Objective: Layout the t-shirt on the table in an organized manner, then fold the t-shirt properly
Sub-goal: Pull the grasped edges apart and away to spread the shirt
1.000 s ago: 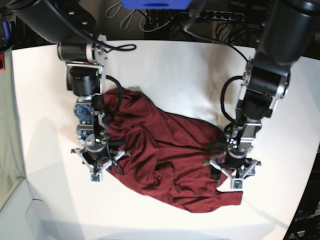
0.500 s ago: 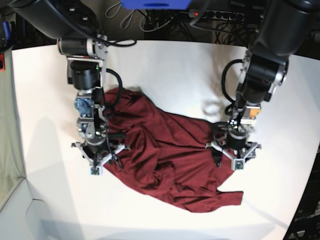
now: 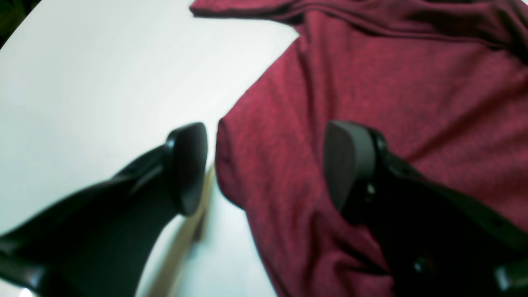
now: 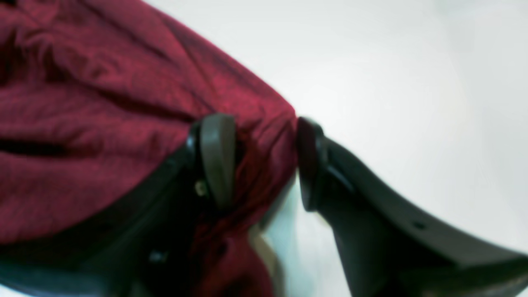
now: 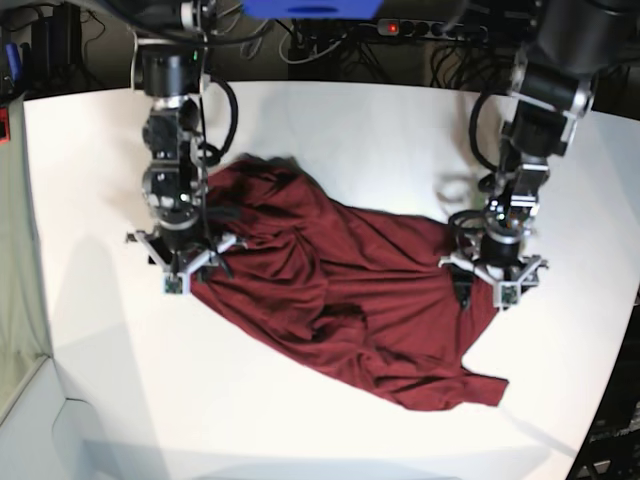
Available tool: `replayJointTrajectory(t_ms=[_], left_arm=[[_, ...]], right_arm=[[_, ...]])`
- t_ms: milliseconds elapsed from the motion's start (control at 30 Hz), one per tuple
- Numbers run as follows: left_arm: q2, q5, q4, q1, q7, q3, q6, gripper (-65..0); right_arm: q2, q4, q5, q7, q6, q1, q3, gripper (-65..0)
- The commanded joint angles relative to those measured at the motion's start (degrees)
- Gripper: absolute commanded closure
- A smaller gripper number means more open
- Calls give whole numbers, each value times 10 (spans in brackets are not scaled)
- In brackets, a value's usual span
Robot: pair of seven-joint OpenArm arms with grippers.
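The maroon t-shirt [image 5: 330, 270] lies crumpled across the middle of the white table [image 5: 350, 130], with one sleeve end pointing to the near right. My right gripper [image 5: 178, 272] is at the shirt's left edge. In the right wrist view the right gripper [image 4: 262, 161] is part open around a bunched fold of the t-shirt [image 4: 103, 103]. My left gripper [image 5: 497, 285] is at the shirt's right edge. In the left wrist view the left gripper [image 3: 264, 169] is open wide and straddles the hem of the t-shirt [image 3: 371, 82], one finger over bare table [image 3: 82, 74].
A power strip and cables [image 5: 430, 30] lie beyond the table's far edge. A blue object [image 5: 310, 8] sits at the top centre. The table's curved edge runs down the left [image 5: 35, 300] and the near right corner.
Both grippers moved toward the far side of the table and further apart. The shirt moved with them and is stretched wider, with its left part pulled up.
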Motion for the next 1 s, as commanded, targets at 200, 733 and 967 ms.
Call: replayJointTrajectory(t_ms=[200, 733, 967], left_arm=[[-62, 24, 241, 175, 191, -16, 13, -426], [-67, 28, 461, 378, 218, -249, 8, -426], [-65, 24, 549, 403, 219, -298, 8, -426]], right_arm=[[0, 60, -2, 0, 0, -56, 0, -253], [-13, 247, -1, 2, 0, -175, 0, -252], [-17, 285, -1, -1, 0, -181, 0, -256]])
